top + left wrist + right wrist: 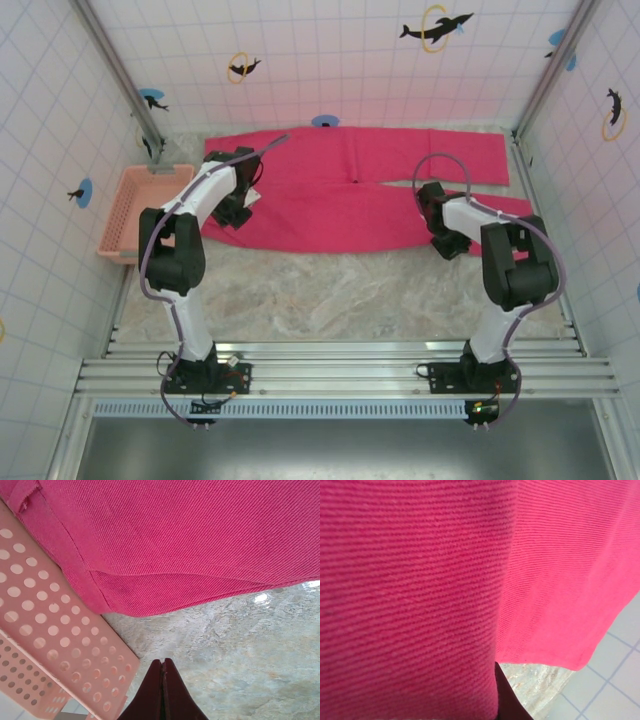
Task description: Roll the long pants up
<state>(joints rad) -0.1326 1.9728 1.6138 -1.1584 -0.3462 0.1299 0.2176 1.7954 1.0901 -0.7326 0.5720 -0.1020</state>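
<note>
**Only the right gripper down at the pants' near edge, no roll begun**

- Counter [330, 290]: the near strip is bare marble. Both arms reach out over it from the near rail.
- Left gripper [236, 208]: raised over the left end of the pants [350, 195], by the near corner. In the wrist view its fingers are pressed together with nothing between them. The tips are over bare counter, just short of the hem. It looks empty.
- Right gripper [450, 238]: on the near leg's near edge, right of middle. It is closed. In the wrist view cloth lies hard against the one finger I can see, its weave coarse and close to the lens. I judge it is pinching a fold of that edge. Cloth hides the other finger.
- Pants: flat across the far half of the counter, length running left to right. The legs lie side by side and point right. No turn has been rolled in.
- Basket [128, 212]: hard against the pants' left end. I cannot tell whether the cloth overlaps its rim.
- Reading: the grippers are set well apart along one edge, probably so it lifts evenly and rolls straight. The left one would have to open and take the hem first.
</note>
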